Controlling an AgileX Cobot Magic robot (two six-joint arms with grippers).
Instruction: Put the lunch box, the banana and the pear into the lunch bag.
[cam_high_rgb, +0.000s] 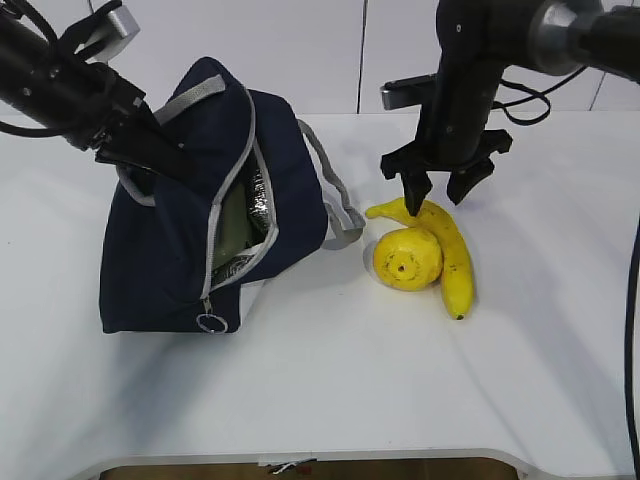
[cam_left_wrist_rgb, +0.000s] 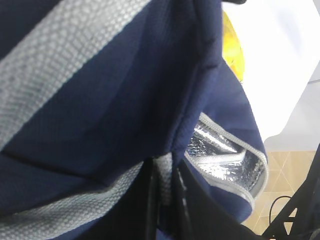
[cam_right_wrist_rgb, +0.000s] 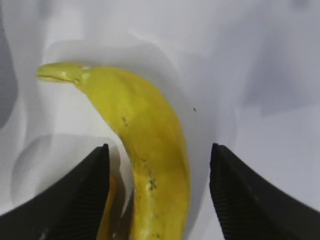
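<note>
The right gripper, jaws spread wide and empty, hangs right of centre over the banana; the pear touches it. The left gripper pinches the lunch bag strap at left, unzipped, the green lunch box inside.

Probably a lab: bare white table, plain white wall panels, loose cables.

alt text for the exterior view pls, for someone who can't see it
The open right gripper hangs just above a banana lying against a pear on a white table. To their left, the left gripper holds up an unzipped navy lunch bag.
</note>
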